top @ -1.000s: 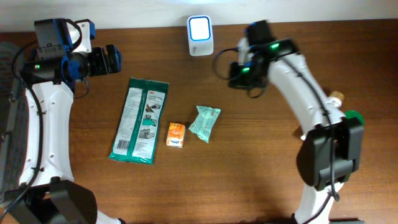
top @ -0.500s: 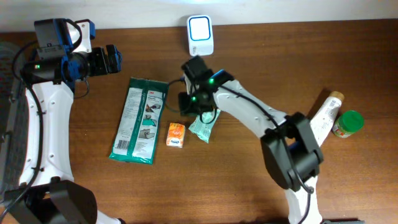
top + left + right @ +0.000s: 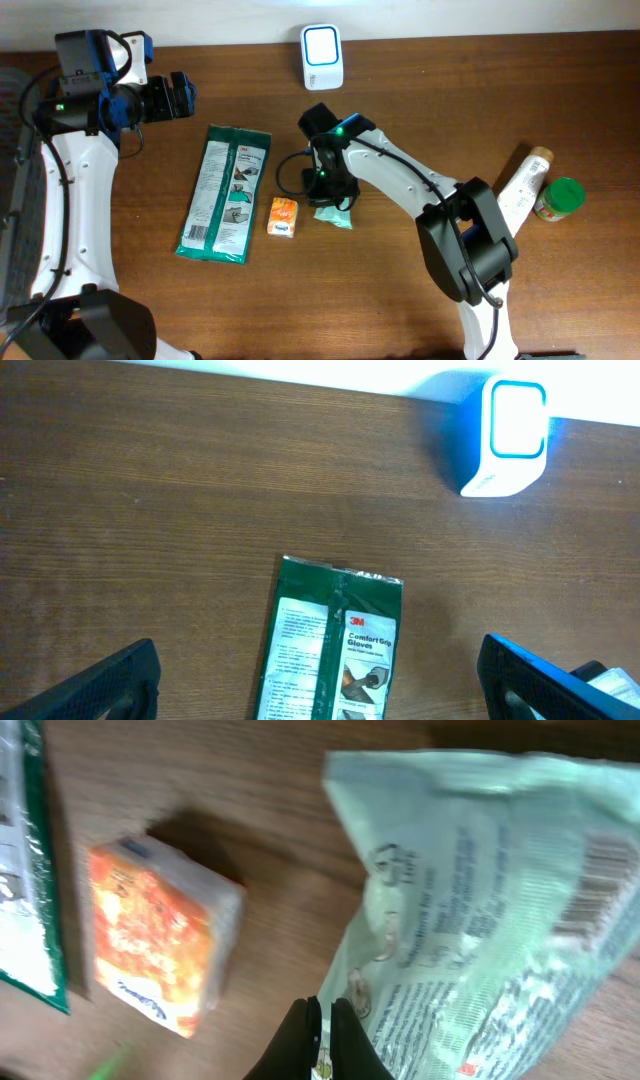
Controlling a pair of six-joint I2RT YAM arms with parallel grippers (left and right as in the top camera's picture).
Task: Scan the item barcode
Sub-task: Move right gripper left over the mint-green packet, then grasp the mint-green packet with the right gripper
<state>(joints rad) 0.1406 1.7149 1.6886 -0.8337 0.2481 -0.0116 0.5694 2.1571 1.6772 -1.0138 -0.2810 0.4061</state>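
Zero scans done.
Your right fingers [image 3: 292, 1050] are pressed together at the pouch [image 3: 480, 920] edge, grip unconfirmed; left fingers [image 3: 110, 685] spread wide, empty; scanner [image 3: 322, 57] unused.

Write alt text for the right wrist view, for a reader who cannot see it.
The shut right gripper sits at the edge of a pale green packet, whose barcode shows at far right. An orange box lies beside it on the table.

Matt wood table [image 3: 560, 300], glossy plastic pouch [image 3: 480, 920], shiny glove pkt [image 3: 225, 195]
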